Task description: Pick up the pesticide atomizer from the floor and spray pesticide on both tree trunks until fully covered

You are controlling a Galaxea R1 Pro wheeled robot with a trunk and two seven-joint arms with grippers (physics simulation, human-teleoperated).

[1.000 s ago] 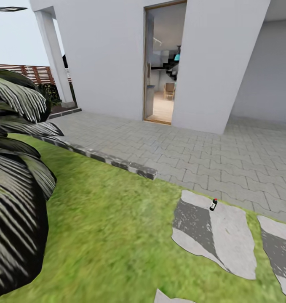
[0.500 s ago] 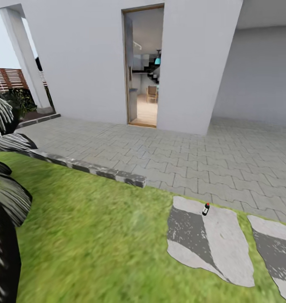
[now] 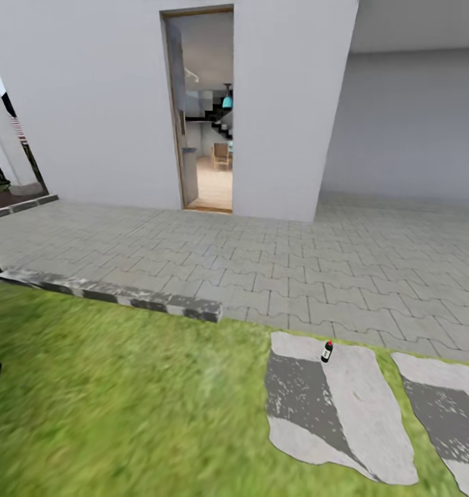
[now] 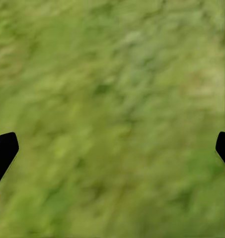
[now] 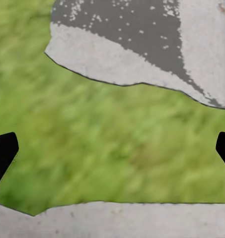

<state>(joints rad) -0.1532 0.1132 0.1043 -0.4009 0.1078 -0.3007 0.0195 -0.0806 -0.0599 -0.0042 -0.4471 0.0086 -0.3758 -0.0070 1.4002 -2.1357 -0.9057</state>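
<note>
My view has swung to the right: the big dark striped leaves that filled the left of the frame are nearly gone, with only slivers left at the left edge, and the doorway (image 3: pixel 206 110) now sits left of centre. The pesticide atomizer (image 3: pixel 326 351), a small dark bottle with a red cap, stands upright on the pale stepping stone (image 3: pixel 345 414) in the lower right of the head view, a little lower and further left in the frame than before.

My left hand (image 4: pixel 112 148) hangs over bare grass (image 4: pixel 112 99), fingers spread wide and holding nothing. My right hand (image 5: pixel 112 148) is likewise spread and empty, over grass between two stone slabs.

To do this approach well, I should judge it best to keep the bottle centred, roll close along the grass, then lower one hand around its body without tipping it.

I count one atomizer, one doorway, and two stepping stones in the head view.
</note>
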